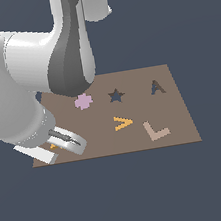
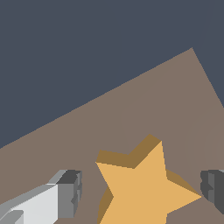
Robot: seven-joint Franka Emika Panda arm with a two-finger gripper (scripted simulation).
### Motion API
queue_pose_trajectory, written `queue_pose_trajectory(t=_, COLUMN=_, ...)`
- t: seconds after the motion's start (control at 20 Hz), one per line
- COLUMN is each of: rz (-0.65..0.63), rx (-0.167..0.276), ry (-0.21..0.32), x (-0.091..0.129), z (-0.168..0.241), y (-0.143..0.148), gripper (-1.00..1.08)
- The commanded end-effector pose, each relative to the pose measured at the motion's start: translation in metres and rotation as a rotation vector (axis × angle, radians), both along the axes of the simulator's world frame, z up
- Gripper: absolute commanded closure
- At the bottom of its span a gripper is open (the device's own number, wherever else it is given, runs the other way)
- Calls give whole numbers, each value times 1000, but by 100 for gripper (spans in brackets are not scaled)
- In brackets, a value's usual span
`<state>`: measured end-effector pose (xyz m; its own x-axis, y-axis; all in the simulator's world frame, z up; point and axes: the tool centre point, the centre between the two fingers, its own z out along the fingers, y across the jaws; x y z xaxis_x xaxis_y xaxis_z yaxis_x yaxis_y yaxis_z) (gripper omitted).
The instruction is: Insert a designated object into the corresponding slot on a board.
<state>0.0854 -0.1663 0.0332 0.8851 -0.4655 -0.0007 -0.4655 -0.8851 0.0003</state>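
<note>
One star between open claw fingers — one board, one slot.

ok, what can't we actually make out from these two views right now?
- Star piece: in the exterior view only an orange speck shows, the gripper and arm cover the rest; the wrist view's edge crops its lower points.
- Fingers: the wrist view's edges cut both; contact with the star cannot be told.
- Star slot: outside the wrist view.
- Board: the arm hides its corner toward the exterior view's left.
</note>
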Motion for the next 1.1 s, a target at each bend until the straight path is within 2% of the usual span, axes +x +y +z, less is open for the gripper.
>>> queue_pose_trajectory(t=0.0, rz=-1, rx=0, ry=-1, x=0, z=-3, y=0, gripper=-92)
queue_pose_trajectory(t=0.05, rz=-1, rx=0, ry=-1, x=0, z=-3, y=0, gripper=108)
queue_pose_trajectory(t=1.05, rz=22, rx=0, ry=0, x=2, z=0, y=2, gripper=108)
